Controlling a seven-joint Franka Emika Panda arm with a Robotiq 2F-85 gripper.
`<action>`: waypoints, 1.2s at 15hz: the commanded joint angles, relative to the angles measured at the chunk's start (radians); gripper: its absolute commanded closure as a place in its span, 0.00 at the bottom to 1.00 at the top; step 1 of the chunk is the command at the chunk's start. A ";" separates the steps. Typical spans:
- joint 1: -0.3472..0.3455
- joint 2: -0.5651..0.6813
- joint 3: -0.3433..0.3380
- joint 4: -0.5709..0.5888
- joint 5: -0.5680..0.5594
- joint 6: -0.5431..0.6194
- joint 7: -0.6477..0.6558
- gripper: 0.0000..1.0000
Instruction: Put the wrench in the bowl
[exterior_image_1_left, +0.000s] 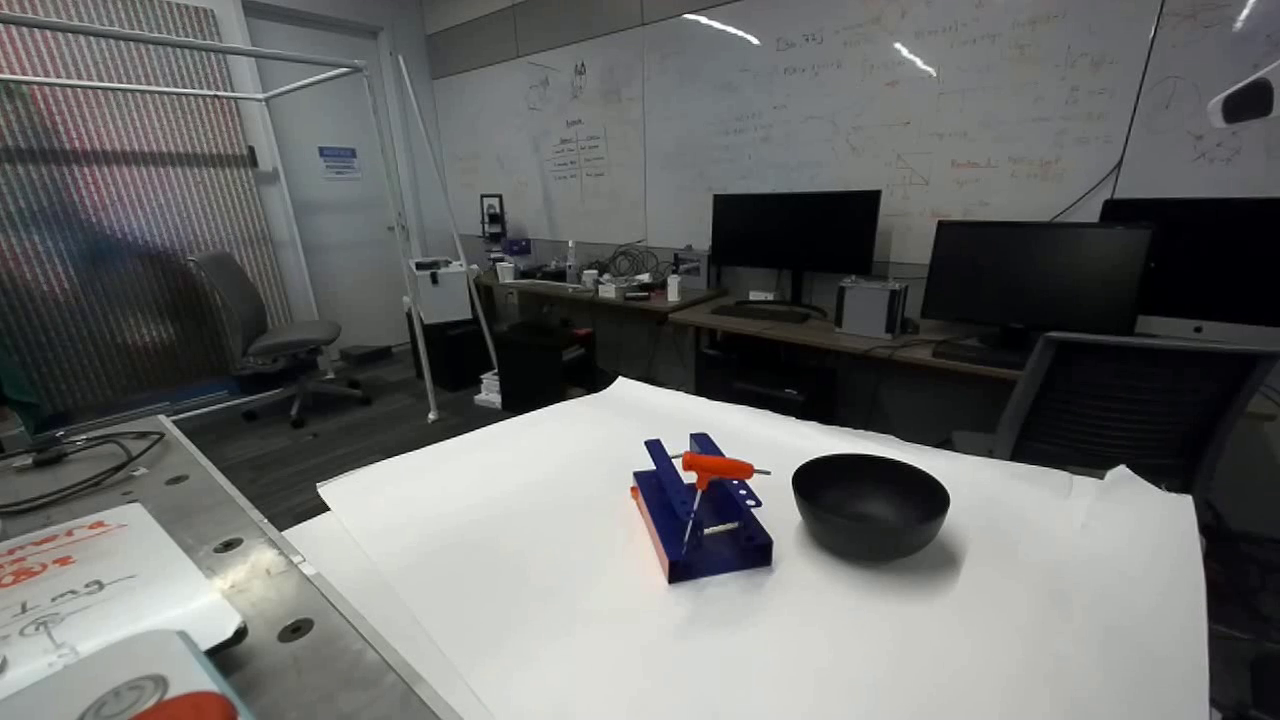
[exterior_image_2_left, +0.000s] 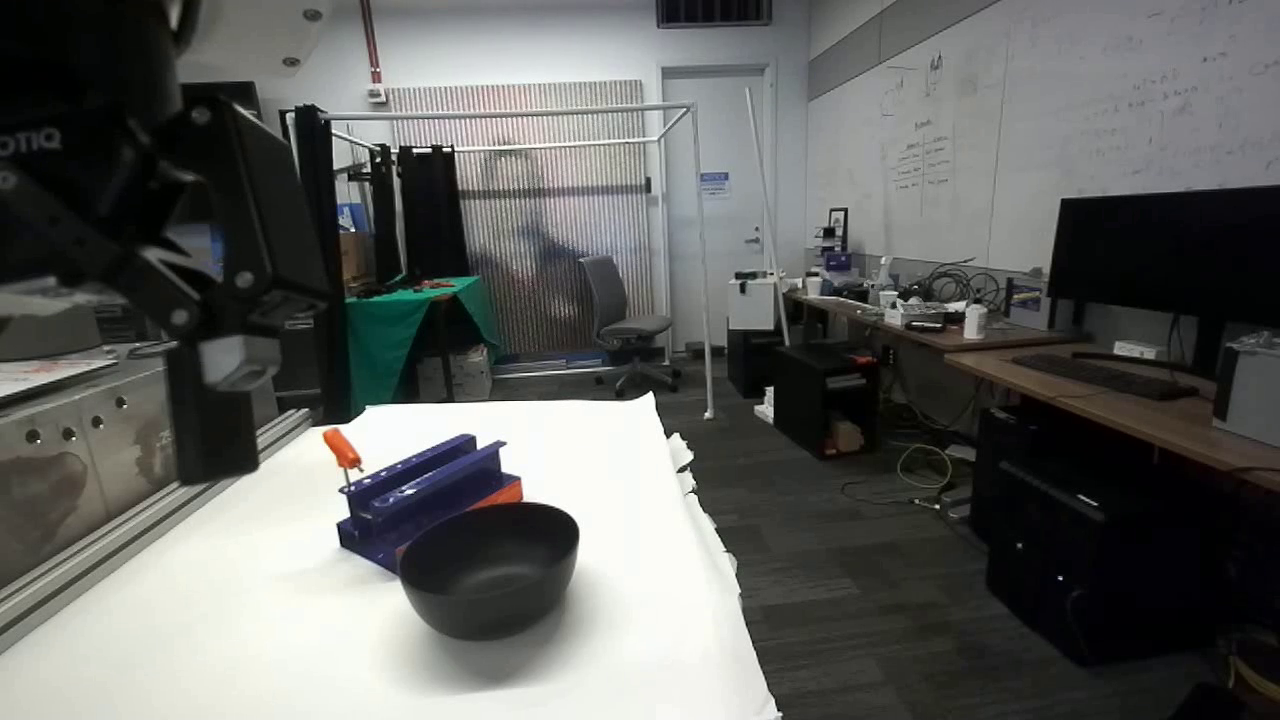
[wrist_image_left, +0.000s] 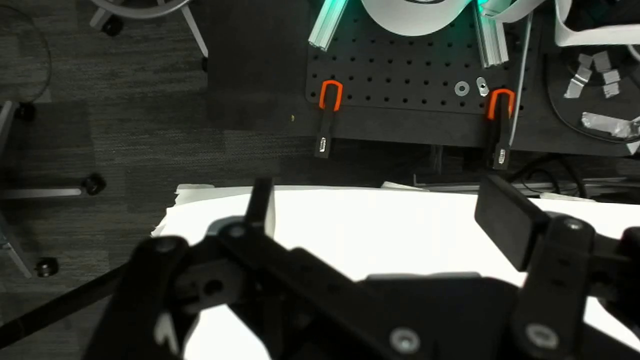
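The wrench has a red-orange T-shaped handle (exterior_image_1_left: 718, 467) and a thin metal shaft. It stands in the dark blue holder (exterior_image_1_left: 720, 560), its handle sticking up at one end; it also shows in an exterior view (exterior_image_2_left: 341, 447). The round black bowl (exterior_image_1_left: 870, 510) sits on the white sheet close beside the holder, and it shows in an exterior view too (exterior_image_2_left: 490, 575). My black gripper (wrist_image_left: 382, 212) is open, with nothing between its fingers in the wrist view. In an exterior view the gripper (exterior_image_2_left: 225, 400) hangs at the left, apart from the wrench. The wrist view shows neither wrench nor bowl.
A white sheet (exterior_image_1_left: 540, 600) covers the table under the holder and bowl. A metal rail (exterior_image_2_left: 160, 530) runs along one table edge. In the wrist view a dark perforated board (wrist_image_left: 400, 90) with orange clamps lies beyond the sheet's edge. Desks with monitors (exterior_image_1_left: 795, 230) stand behind.
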 joint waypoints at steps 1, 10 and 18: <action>0.029 0.094 -0.009 0.047 0.013 0.063 0.041 0.00; 0.127 0.603 0.085 0.354 0.086 0.436 0.075 0.00; 0.172 0.955 0.118 0.664 0.065 0.469 0.029 0.00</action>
